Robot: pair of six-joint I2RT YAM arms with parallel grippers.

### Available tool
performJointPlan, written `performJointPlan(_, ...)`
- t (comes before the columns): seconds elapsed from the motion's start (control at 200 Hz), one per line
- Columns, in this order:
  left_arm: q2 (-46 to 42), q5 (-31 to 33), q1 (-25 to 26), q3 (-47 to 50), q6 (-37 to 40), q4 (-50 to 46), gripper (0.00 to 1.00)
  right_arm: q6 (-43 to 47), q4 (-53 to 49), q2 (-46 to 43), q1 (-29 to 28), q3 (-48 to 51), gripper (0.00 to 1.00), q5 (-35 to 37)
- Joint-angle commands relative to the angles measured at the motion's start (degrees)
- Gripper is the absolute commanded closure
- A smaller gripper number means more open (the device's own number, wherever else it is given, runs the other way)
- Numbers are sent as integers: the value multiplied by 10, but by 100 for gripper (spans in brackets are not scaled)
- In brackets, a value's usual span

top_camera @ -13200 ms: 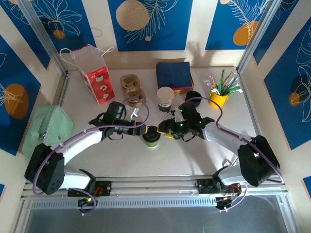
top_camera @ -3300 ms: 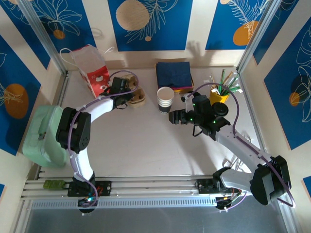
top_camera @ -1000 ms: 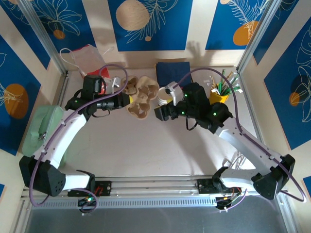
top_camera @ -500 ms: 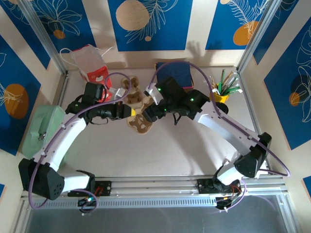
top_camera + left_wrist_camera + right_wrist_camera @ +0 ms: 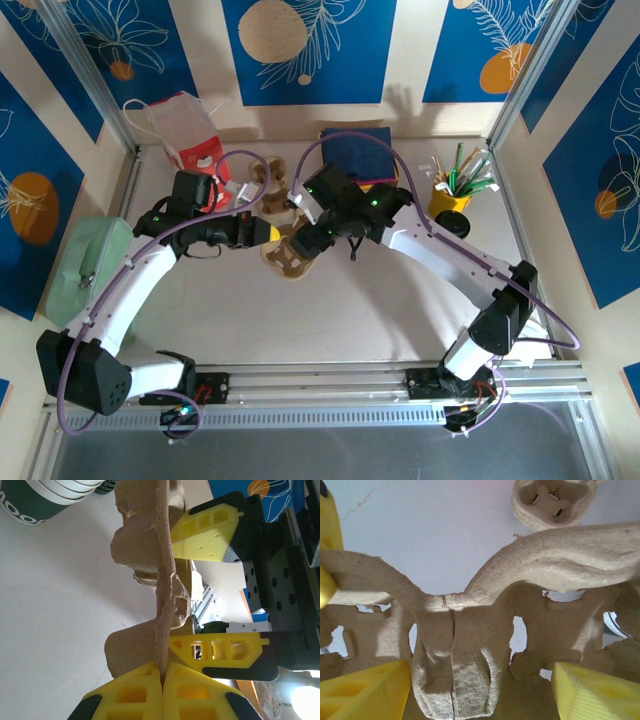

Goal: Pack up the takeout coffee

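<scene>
The takeout coffee stands by the yellow cup of pens. A brown pulp cup carrier [image 5: 287,258] hangs above the table between the two arms. My left gripper [image 5: 262,232] is shut on the carrier's thin edge [image 5: 161,672], with both yellow pads pressed flat against it. My right gripper [image 5: 305,240] comes at the carrier [image 5: 470,630] from the other side. Its jaws stand open, and one yellow finger [image 5: 365,690] lies on each side of the centre ridge. In the left wrist view those fingers [image 5: 210,535] are both on the carrier's right side.
More carriers lie stacked [image 5: 552,500] behind, at the back of the table [image 5: 265,172]. A stack of white cups with a dark band [image 5: 35,500] stands near. Navy napkins [image 5: 365,150], a yellow cup of pens [image 5: 450,200], a red-and-white bag [image 5: 195,140] and a green bag [image 5: 90,270] ring the table.
My right arm has swung left from beside the cup stack, and its open jaws now straddle the carrier. The left gripper has shut on the carrier and lifted it.
</scene>
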State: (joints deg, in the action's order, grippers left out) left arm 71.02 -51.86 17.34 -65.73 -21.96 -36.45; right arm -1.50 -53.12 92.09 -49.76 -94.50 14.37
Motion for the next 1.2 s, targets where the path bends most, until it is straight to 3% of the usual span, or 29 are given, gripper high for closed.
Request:
performJointPlan(0.0,-6,-19,-6,1,13,12,99,3,-7,7,-5,-18,26,-15)
performJointPlan(0.395,-1,-16,-6,2,3,21,99,-5,1,18,-9,-21,32,-10)
performJointPlan(0.835,3,-9,-6,9,-2,29,100,-14,9,18,-10,-29,30,-6)
performJointPlan(1.196,0,-11,-6,10,-8,32,99,-14,8,28,-9,-24,38,-7)
